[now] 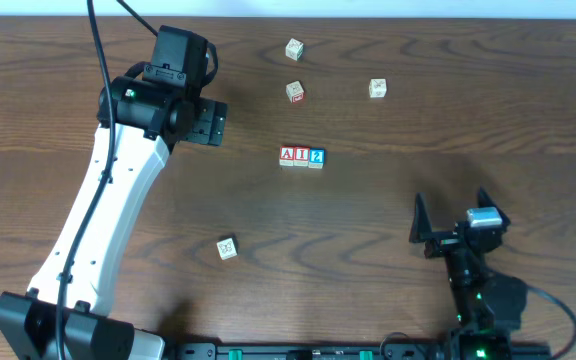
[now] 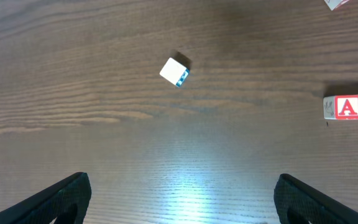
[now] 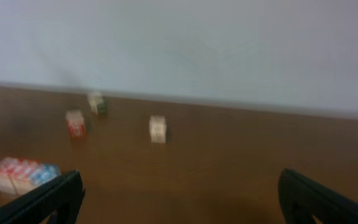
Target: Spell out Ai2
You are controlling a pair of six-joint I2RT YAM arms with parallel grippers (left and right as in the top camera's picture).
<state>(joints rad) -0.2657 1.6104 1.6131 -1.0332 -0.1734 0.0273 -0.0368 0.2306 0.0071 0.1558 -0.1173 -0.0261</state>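
Three letter blocks stand side by side in a row at the table's middle, reading A, I and a blue 2. The row's left end with the red A shows at the right edge of the left wrist view. The row is blurred at the lower left of the right wrist view. My left gripper is open and empty, up and to the left of the row, over bare wood. My right gripper is open and empty at the lower right, apart from the blocks.
Loose blocks lie at the back, behind the row, at the back right and at the front left. A white block with a blue face lies ahead of the left gripper.
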